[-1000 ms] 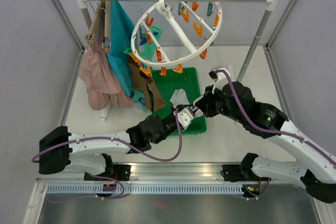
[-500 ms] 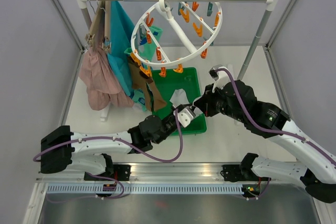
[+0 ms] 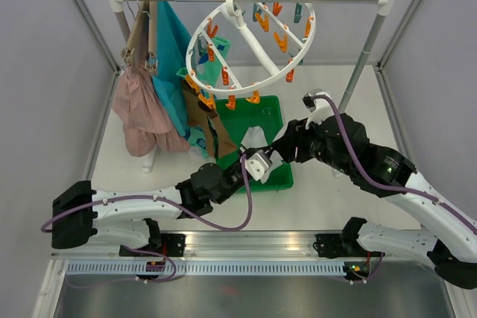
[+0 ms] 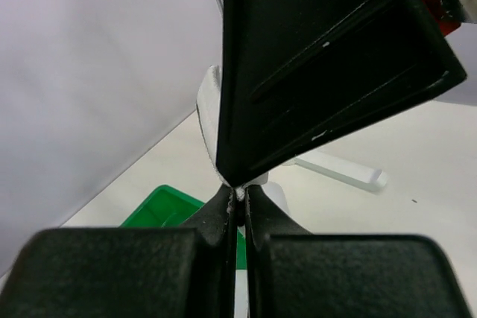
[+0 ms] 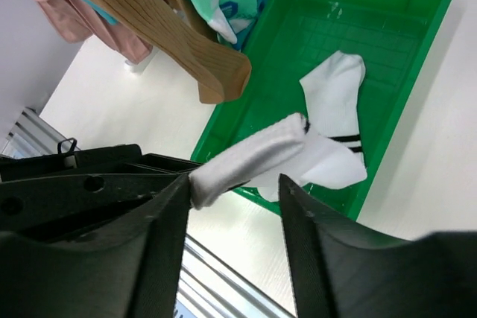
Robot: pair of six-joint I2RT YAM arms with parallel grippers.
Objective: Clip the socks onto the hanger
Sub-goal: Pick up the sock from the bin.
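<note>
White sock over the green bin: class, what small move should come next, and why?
Probably lift the white sock toward the hanger with the left fingers, which are shut on one end of it; the right fingers stand open.

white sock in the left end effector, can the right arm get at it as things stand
Probably yes. The right end effector is open, with one finger on each side of the white sock and the left fingertips also between them. The left end effector pinches only one end of it.
</note>
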